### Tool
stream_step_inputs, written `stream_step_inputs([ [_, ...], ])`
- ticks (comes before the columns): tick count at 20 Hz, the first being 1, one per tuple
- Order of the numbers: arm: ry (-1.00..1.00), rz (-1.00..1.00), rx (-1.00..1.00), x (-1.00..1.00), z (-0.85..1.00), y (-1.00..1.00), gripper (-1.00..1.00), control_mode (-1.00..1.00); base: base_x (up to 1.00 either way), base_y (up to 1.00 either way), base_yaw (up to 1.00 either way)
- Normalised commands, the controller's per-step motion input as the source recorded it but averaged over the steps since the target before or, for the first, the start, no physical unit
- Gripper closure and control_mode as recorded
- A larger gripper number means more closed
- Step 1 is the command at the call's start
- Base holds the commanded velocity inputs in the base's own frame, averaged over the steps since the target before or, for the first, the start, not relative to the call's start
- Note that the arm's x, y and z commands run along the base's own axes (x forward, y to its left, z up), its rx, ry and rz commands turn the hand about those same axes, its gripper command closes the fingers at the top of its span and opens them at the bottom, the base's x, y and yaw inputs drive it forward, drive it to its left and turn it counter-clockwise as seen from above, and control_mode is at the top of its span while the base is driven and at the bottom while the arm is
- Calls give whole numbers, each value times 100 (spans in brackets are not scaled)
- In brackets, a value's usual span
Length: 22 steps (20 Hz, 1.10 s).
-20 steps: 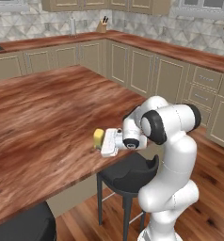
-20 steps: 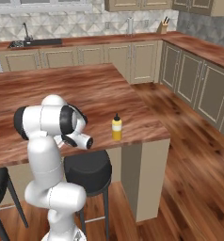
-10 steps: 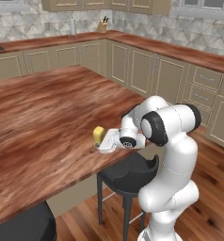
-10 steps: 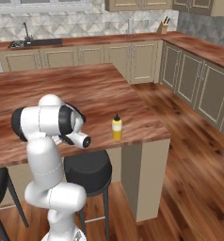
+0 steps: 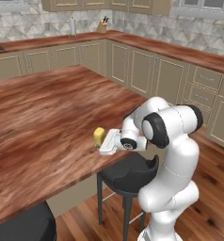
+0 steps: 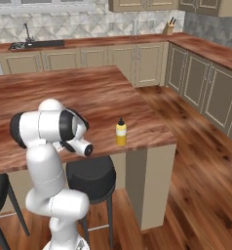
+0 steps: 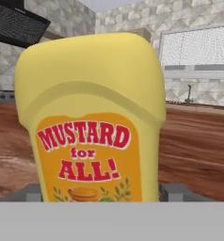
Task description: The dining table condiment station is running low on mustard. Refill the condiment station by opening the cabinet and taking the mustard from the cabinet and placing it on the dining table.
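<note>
Hand view puts the mustard (image 7: 90,122) square before your claw (image 7: 100,195), label reading "MUSTARD for ALL!", with a grey fingertip (image 7: 172,192) low on either side of the bottle. You cannot tell from these pictures whether the fingers press it or merely flank it. In the left base view the bottle (image 5: 99,136) sits at the near edge of the dining table (image 5: 43,113), the claw (image 5: 104,142) just beside it. That edge is your hazard: let go with the base off the wood, or pull away while a finger drags the label, and it could tip onto the black stool (image 5: 128,172) or the floor. The glossy reddish tabletop (image 6: 84,97) also carries a slimmer yellow bottle with a dark tip (image 6: 121,133) near its corner. Beige cabinets (image 6: 137,61) and wood countertops ring the kitchen.
</note>
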Motion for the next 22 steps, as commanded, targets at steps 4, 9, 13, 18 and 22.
stream_step_inputs([
  [4, -2, 0, 0, 0, 0, -10, -100, -100, 0, 0, 0],
  [9, 0, 0, 0, 0, 0, -11, -100, -100, 0, 0, 0],
  [13, 0, 0, 0, 0, 6, -6, -100, -100, 0, 0, 0],
  [18, 1, 0, 0, 0, 17, 0, -100, -100, 0, 0, 0],
  [22, 4, -2, 0, 0, 23, 0, -100, -100, 0, 0, 0],
])
